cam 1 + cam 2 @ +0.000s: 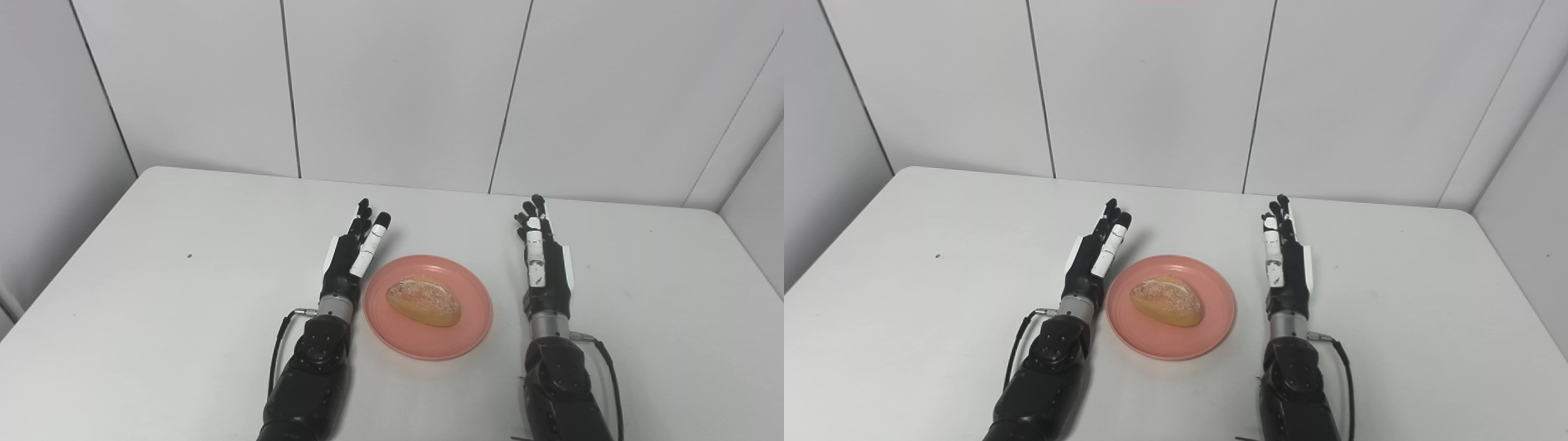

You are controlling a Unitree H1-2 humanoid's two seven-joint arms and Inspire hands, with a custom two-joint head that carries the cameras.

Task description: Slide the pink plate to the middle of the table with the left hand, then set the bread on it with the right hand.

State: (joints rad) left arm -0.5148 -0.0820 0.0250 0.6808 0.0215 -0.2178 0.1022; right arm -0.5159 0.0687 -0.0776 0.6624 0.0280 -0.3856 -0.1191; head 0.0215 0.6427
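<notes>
On table, bread on plate, left hand beside plate, right hand apart, both empty, fingers extended.

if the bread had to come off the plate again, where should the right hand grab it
Across its short width, from above and the right. The bread is an oval roll lying diagonally on the pink plate, domed top exposed; the raised rim hinders a low sideways approach. The open right hand is probably nearest that side.

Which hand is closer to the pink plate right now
Left. The left hand lies right beside the pink plate's left rim; the right hand rests farther off, clear of its right side.
</notes>
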